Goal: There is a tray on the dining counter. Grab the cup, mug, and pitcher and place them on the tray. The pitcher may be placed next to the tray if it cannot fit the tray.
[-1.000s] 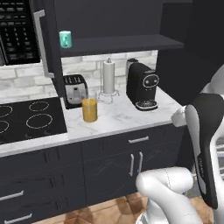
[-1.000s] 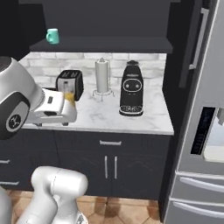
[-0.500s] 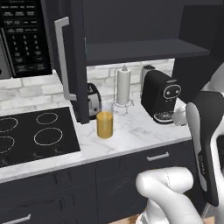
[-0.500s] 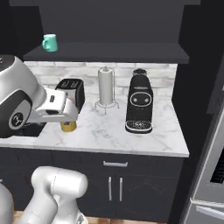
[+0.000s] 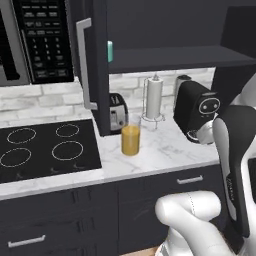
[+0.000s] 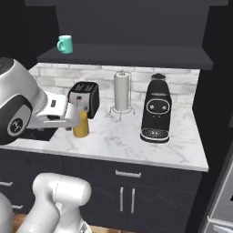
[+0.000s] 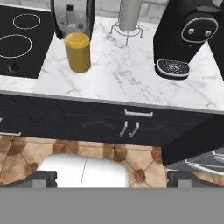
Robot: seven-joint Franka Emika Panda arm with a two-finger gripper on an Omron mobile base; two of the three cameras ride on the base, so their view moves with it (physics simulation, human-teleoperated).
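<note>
Step in hand, as judged: approach to the pitcher (image 5: 130, 139) for a first grasp.

Location of pitcher: upright on the marble table (image 5: 165, 150), just in front of the toaster (image 5: 118, 111), right of the cooktop (image 5: 40, 152), left of the paper-towel roll (image 5: 154, 97) and coffee machine (image 5: 200, 110). Long axis vertical, open mouth up; amber fill to about two-thirds of the height, clear band above. No handle or spout discernible, so no preferred side.

Location of mug (image 6: 65, 44): on the far shelf (image 6: 123, 54) above the table, handle toward the left in the right base view. Tray and cup not located.

Pincer (image 7: 112, 178): fingers (image 7: 43, 178) spread to full width, nothing between them, held well back from the table edge and above floor level.

Recommended procedure:
- Advance toward the table with jaws kept wide.
- Align fingers horizontally, either side of the cylinder, at mid-height.
- Approach from the near side; toaster close behind leaves little clearance.
- Close gently; glass wall likely slippery.
- Lift straight up, axis kept vertical.
</note>
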